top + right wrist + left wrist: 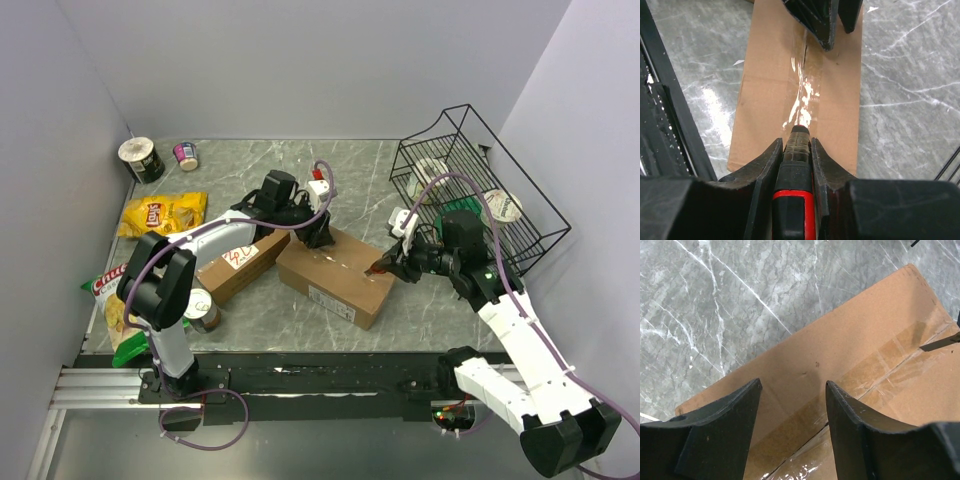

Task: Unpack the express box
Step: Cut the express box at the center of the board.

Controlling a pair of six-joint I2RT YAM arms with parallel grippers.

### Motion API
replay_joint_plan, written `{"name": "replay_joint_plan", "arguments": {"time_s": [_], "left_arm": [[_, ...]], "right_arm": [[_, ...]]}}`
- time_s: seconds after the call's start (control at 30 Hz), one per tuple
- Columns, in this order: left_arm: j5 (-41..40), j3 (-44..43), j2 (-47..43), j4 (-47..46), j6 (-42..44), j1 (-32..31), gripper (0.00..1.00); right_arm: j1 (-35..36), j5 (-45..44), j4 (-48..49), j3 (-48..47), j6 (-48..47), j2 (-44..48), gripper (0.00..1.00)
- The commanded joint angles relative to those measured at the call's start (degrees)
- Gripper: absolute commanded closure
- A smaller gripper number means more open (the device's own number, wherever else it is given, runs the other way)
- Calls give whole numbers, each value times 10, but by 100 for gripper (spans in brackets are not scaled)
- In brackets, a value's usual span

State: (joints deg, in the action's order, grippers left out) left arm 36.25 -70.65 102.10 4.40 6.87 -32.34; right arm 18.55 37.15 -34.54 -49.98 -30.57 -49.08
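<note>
Two hands here: the express box (335, 275), mid-frame on the table (300, 170), looks like stiff, lightish cardboard with slick tape (801, 95) on its seam, so pin its far end under the open left hand (793, 385) while the right hand (796, 142), clamped on a cutter (796, 190), probably touches tape.

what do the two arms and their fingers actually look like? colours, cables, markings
The left arm and right arm match: white shell links between black joint housings, each trailed by a loose purple cable. The left fingers and right fingers are matte black, broad wedges tapering to the tips. No readable lettering shows.
</note>
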Motion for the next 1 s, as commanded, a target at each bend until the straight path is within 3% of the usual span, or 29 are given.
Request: {"name": "replay_joint_plan", "arguments": {"time_s": [0.0,0.3,0.63,0.97], "left_arm": [[-43,16,26,22,15,-2,39],[-58,27,30,16,13,-2,40],[-58,28,36,15,9,-6,41],[-66,28,39,15,6,-10,41]], "right_arm": [[4,-17,-61,-39,-2,0,100],[5,-42,-118,-57,-9,6,100],[6,-37,-19,-67,70,11,100],[11,-47,-54,-73,46,-21,100]]}}
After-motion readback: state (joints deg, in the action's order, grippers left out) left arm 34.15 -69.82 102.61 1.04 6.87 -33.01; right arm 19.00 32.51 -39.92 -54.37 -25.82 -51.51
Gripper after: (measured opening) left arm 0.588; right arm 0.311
